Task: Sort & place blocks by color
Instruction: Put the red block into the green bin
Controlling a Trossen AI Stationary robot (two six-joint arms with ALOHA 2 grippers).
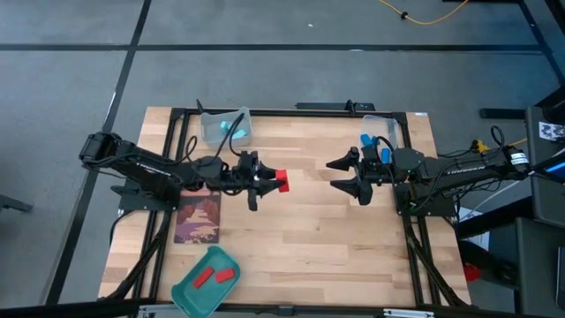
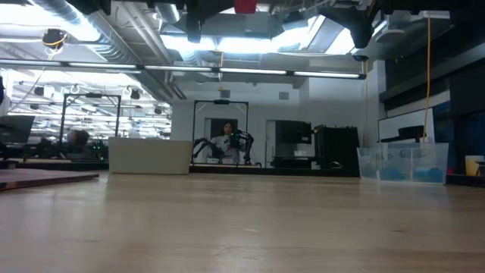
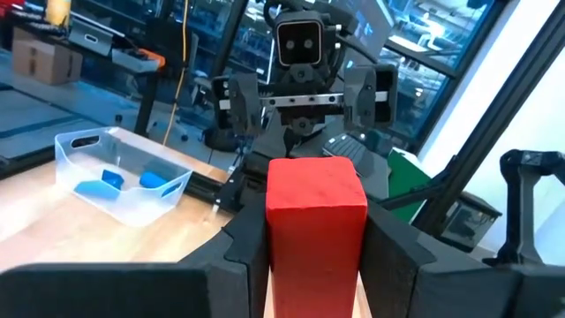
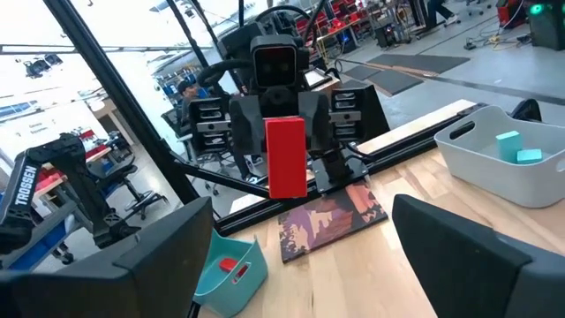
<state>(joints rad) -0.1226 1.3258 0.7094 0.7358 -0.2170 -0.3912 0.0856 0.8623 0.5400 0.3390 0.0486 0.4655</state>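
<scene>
Worktop [image 1: 309,230]: pale wooden slats in a dark frame, both arms reaching in from the sides.
Left arm: stretched toward the centre, left hand [image 1: 272,181] clenched on a red block [image 1: 282,182], held above the wood near the middle.
Right arm: right hand [image 1: 346,175] facing the left one across a gap, fingers spread wide, grasping nothing.
Teal tray [image 1: 190,296]: near edge, left side, two red blocks [image 1: 215,276] inside.
Grey bin, far left [image 1: 212,132]: light cyan blocks [image 1: 237,124] inside.
Clear bin, far right [image 1: 397,128]: dark blue blocks [image 1: 367,140] inside.
Dark mat [image 1: 199,221]: flat beside the left arm.
</scene>
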